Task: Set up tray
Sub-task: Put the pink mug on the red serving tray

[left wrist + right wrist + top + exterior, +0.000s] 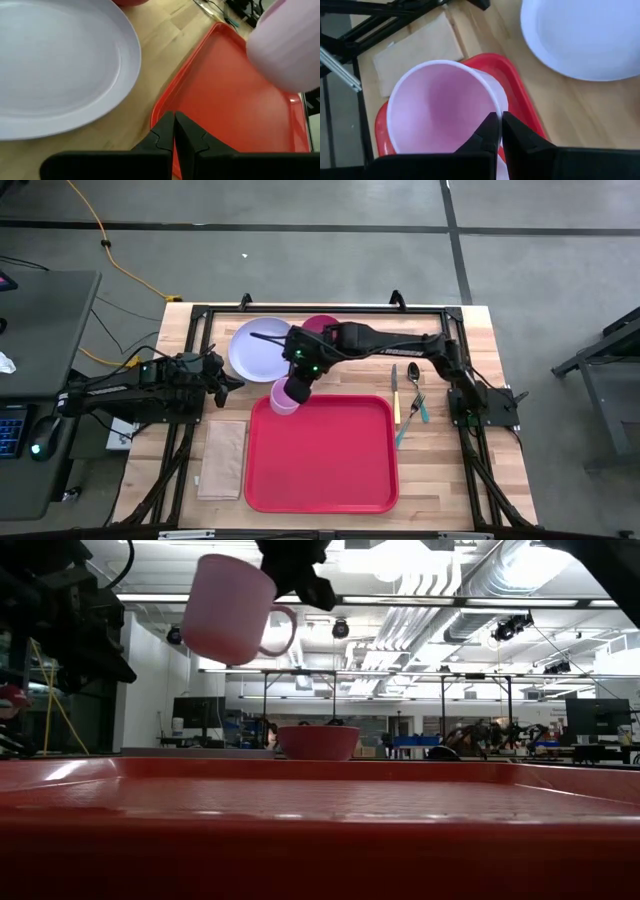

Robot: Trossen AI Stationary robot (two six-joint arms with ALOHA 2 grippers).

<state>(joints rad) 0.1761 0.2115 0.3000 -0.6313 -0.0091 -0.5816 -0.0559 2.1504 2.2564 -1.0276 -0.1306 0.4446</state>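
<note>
Wood tabletop [450, 340] carries the large flat red plastic rectangular tray [320, 455] at six o'clock of its middle, long side running left to right. The right arm reaches in from three o'clock, stretched nearly flat across the far half of the table with its wrist bent down; the right gripper [296, 385] hangs over the tray's ten o'clock corner, fingers pinched tight on the rim of a pale pink plastic mug [230, 608]. The mug is lifted clear of the tray, tilted, its mouth showing wide in the right wrist view [440, 112].

The left arm lies low along the nine o'clock edge of the table, its forearm pointing toward three o'clock; the left gripper [228, 380] sits just beside the tray's far-left corner, fingers [165, 135] drawn almost together and holding nothing.

A round lavender plastic plate [260, 348] rests at eleven o'clock of the tray, with a dark pink bowl [318, 742] just behind it at twelve o'clock. A tan folded napkin [222, 458] lies at nine o'clock of the tray, and the cutlery [410, 402] at three o'clock.
</note>
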